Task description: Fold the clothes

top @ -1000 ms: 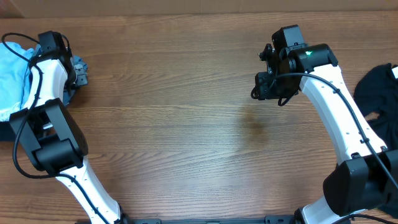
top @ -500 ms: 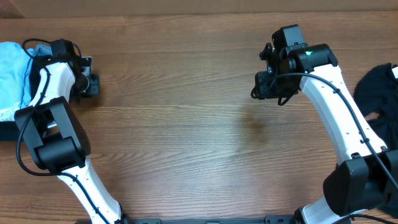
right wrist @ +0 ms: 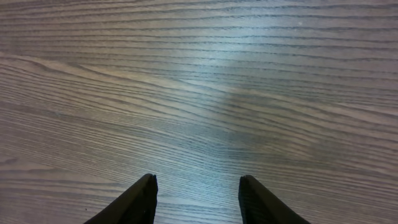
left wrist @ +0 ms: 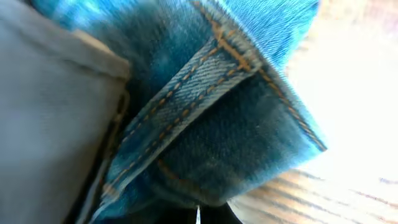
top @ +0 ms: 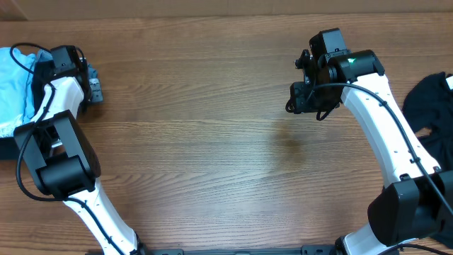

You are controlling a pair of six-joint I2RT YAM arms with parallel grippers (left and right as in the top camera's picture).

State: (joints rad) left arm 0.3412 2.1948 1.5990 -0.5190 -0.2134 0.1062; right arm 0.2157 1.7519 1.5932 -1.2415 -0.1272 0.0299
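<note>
- Near side, right edge of the table (top: 212, 149): a black garment (top: 430, 103) lies heaped and untouched.
- The right gripper (right wrist: 198, 180) hangs over bare wood, well apart from any cloth. Its fingers are spread with nothing between them.
- Farther off at the left edge, the left gripper (top: 90, 88) sits just beside a pile of light-blue cloth (top: 14, 78). A small bunch of denim (left wrist: 236, 124) shows at its tip.
- In the left wrist view the denim fills about half the frame and the fingertips show at the bottom edge. It cannot be told whether the tool is clenched on it or only pressed against it.
- Orientation: a stitched seam runs diagonally across the wrist view, lower left to upper right, with the fold edge toward the bright table. From overhead the bunch points toward the table's middle. The garment's long axis is unreadable because most of it is hidden.
- Step, as a judgement: tucking the denim in at the left pile. No folding has started.
- The next move calls for letting go of the denim and drawing back, leaving it at the left. The right gripper would then go to the black garment at the right edge.
</note>
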